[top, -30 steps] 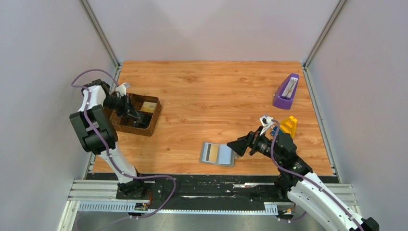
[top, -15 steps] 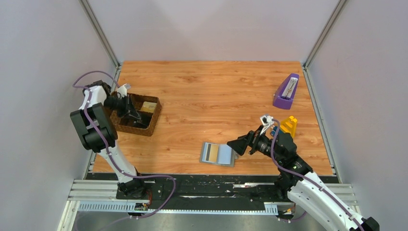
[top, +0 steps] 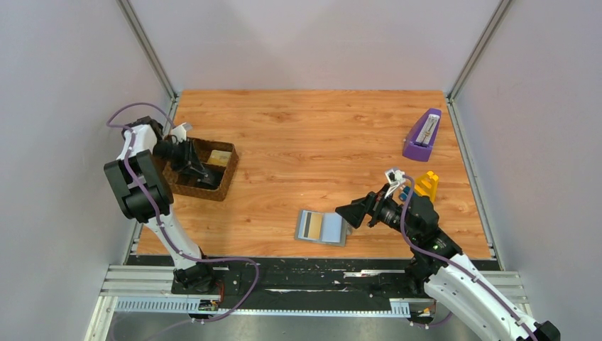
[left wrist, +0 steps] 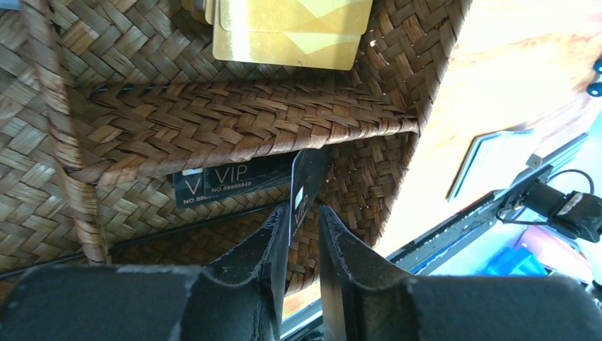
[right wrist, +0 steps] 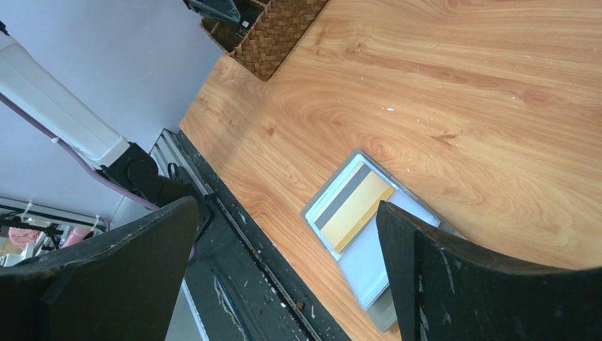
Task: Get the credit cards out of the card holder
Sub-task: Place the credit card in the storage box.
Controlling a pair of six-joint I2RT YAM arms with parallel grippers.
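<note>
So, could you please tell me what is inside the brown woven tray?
Gold cards lie in one compartment; a black VIP card lies in the other, where another dark card stands on edge between the left gripper's parted fingers. The gripper hides the tray floor beneath it.

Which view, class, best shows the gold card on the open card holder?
The right wrist view: the gold card is large, its dark stripe plain. In the top external view it is a tiny tan patch. The left wrist view shows the card holder small and pale, but not the card.
</note>
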